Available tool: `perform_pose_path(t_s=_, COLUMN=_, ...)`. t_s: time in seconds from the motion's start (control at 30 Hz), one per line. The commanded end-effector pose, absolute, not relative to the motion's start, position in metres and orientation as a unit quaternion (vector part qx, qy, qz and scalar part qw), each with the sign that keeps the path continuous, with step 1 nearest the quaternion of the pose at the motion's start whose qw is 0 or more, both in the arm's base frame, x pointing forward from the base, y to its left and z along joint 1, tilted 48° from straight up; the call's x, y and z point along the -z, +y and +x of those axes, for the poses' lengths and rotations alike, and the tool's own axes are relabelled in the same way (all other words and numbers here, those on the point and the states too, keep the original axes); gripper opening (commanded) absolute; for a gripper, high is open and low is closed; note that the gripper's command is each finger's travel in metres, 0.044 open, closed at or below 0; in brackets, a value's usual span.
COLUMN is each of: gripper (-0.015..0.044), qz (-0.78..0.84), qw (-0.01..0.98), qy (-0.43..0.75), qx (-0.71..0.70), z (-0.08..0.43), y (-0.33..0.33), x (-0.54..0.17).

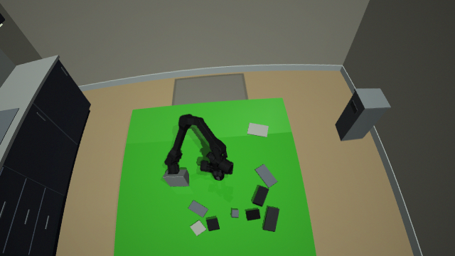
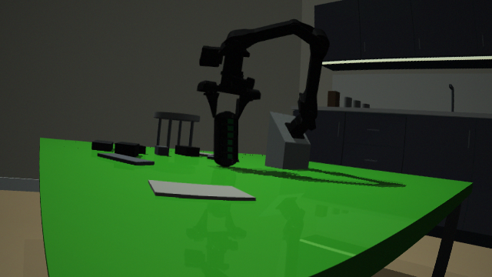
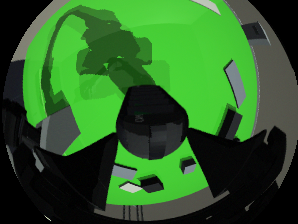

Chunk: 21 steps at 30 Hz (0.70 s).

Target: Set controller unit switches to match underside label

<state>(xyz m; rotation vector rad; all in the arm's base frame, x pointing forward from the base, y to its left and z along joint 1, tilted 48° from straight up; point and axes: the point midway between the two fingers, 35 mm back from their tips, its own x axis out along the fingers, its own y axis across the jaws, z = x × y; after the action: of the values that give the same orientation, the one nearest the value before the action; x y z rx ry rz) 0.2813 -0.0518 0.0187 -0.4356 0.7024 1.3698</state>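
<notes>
The dark controller unit (image 1: 218, 176) (image 2: 220, 140) (image 3: 151, 122) hangs on end between my fingers. In the exterior view a vertical column of dark green squares shows along its side. Which ends of the switches are pressed cannot be read, and no label markings are readable. My gripper (image 2: 227, 116) (image 3: 153, 135) is shut on the unit near its upper end, one finger on each side. The unit's lower end seems a little above the green bench (image 1: 153, 213) (image 2: 115, 231). In the wrist view the unit's rounded end is dark and shaded.
The grey arm base (image 1: 178, 178) (image 2: 288, 150) stands beside the held unit. A white plate (image 1: 258, 129) (image 2: 200, 191) lies on the far side in the top view. A grey plate (image 1: 266, 176) (image 2: 127, 158), dark blocks (image 1: 260, 195) (image 1: 271, 218) and a small grey cube (image 1: 234, 212) lie around.
</notes>
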Motion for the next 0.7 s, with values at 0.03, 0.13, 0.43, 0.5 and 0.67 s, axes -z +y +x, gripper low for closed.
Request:
perform_pose_path(t_s=0.03, gripper=0.0338, qz=-0.19, qw=0.692, qy=0.316, qx=-0.621, z=0.279, y=-0.051, x=-0.01)
perform_pose_path(t_s=0.13, gripper=0.0338, qz=-0.19, qw=0.692, qy=0.317, qx=-0.621, z=0.278, y=-0.052, x=-0.008)
perform_pose_path(t_s=0.43, gripper=0.0338, qz=-0.19, qw=0.692, qy=0.317, qx=-0.621, z=0.277, y=-0.056, x=-0.002)
perform_pose_path(t_s=0.5, gripper=0.0338, qz=-0.19, qw=0.692, qy=0.317, qx=-0.621, z=0.277, y=-0.057, x=0.0)
perform_pose_path(t_s=0.67, gripper=0.0338, qz=-0.19, qw=0.692, qy=0.317, qx=-0.62, z=0.276, y=-0.058, x=0.003)
